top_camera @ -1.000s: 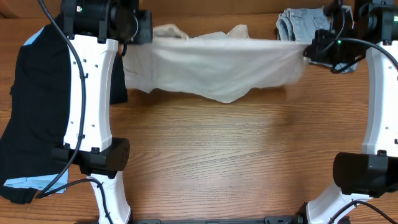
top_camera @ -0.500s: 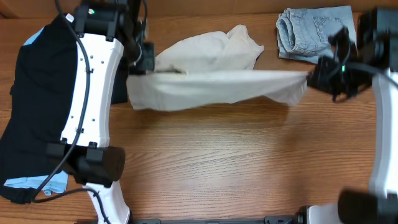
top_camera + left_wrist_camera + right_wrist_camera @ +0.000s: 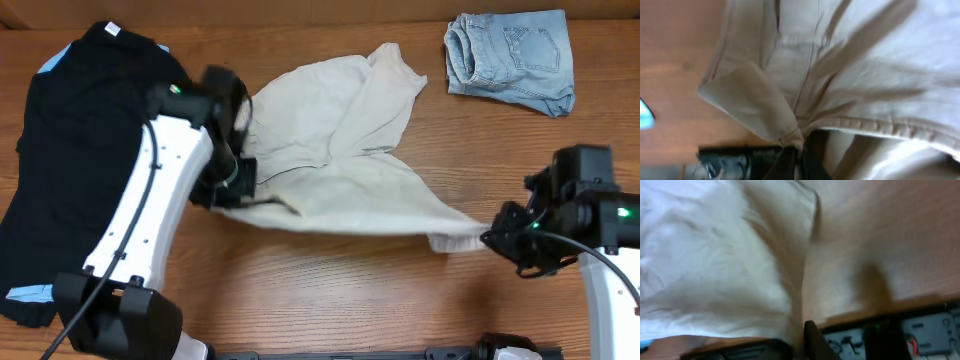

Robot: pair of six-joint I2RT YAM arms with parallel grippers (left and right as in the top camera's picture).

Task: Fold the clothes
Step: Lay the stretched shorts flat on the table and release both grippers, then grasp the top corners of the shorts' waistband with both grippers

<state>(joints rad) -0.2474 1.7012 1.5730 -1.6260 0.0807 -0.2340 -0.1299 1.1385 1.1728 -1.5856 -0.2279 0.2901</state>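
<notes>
My left hand [image 3: 243, 198] and right hand [image 3: 490, 240], each clamped on the shorts [image 3: 340, 150], have dragged them nearer, so they seem flatter for folding.

The left arm [image 3: 150, 210] rises from its base, then bends toward the middle of the table, its hand [image 3: 243, 192] pinched tight on the shorts [image 3: 340, 190]. The right arm [image 3: 585, 205] sits low at near right, its hand [image 3: 492, 238] pointing left, clamped on the shorts' other end.
</notes>
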